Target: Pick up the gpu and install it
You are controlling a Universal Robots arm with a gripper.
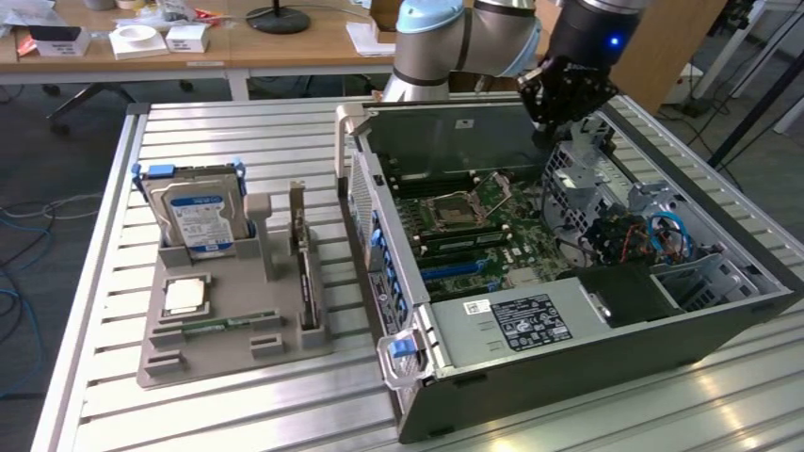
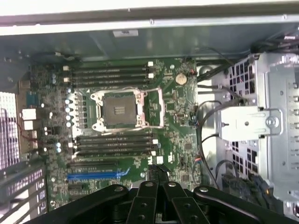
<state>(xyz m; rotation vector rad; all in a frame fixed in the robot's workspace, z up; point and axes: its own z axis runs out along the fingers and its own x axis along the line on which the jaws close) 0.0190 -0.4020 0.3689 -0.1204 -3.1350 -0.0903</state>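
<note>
The black gripper (image 1: 562, 118) hovers above the green motherboard (image 1: 503, 226) inside the open grey metal computer case (image 1: 603, 377); it grips nothing.

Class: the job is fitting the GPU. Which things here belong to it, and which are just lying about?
Job: black robot pincer; open grey metal computer case; green motherboard; blue expansion slot.
Lying about: blue-labelled hard drive; square silver processor chip; small white boxes.

Silver-grey arm (image 1: 458, 42), fat rounded tubular housings, two pale blue joint caps (image 1: 425, 13). Glossy black wrist section (image 1: 601, 24) after that, with a small blue light (image 1: 613, 40) lit. Matte black gripper (image 1: 556, 118), chunky, built of jointed links (image 2: 140, 205) with round pivot pins.
</note>
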